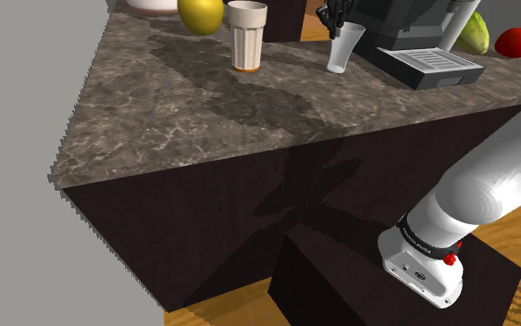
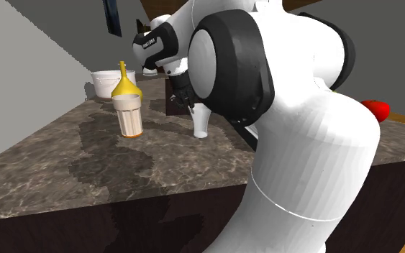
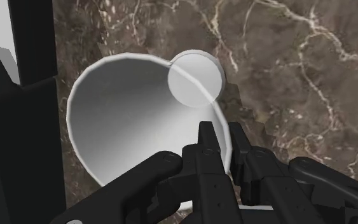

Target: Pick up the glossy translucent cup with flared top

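A marbled table (image 1: 156, 102) is standing by a grey wall (image 1: 27, 93). The arm (image 2: 301, 144) is reaching down, its fingers (image 3: 207, 146) pinching the cup (image 3: 126, 108) at its rim.

- desk (image 1: 156, 111): dark grey-brown marble with pale veins, dark brown sides
- flared cup (image 1: 343, 48): translucent whitish grey
- ribbed cup (image 1: 247, 37): cream, with an orange band at its foot
- yellow fruit (image 1: 200, 13)
- red fruit (image 1: 516, 42)
- green fruit (image 1: 474, 35)
- hand (image 3: 225, 143): all black

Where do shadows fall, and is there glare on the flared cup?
Shoulder view: a broad dark shadow crosses the counter to its front edge. Second exterior view: it lies near the ribbed cup. Wrist view: soft sheen inside the flared cup.
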Robot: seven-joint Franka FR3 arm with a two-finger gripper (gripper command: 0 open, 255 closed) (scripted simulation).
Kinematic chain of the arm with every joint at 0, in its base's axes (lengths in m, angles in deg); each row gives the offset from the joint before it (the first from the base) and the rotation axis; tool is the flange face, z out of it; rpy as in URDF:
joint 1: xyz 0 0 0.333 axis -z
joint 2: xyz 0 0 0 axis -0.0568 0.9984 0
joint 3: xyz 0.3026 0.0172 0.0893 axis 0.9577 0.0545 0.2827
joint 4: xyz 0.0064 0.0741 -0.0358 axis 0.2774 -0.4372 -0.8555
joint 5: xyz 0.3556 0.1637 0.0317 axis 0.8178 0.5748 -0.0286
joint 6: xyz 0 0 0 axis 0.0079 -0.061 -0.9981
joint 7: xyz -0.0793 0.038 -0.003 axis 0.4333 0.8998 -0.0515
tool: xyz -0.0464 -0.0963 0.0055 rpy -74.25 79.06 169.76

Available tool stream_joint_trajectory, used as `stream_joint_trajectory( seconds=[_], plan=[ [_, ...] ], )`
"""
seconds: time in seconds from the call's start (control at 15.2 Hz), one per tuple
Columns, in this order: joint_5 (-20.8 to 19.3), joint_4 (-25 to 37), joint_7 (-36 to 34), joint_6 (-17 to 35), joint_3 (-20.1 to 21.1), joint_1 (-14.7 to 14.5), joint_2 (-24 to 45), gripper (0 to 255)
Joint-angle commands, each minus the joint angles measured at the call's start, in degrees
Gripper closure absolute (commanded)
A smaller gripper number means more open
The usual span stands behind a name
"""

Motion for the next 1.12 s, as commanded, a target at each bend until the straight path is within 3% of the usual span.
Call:
stream_joint_trajectory(
  seconds=[0.0,1.06],
  plan=[
    [0.0,0.9,0.1,-0.8,0.0,0.0,0.2,255],
    [0.1,15.5,3.0,-11.9,0.4,-0.2,3.3,255]
  ],
)
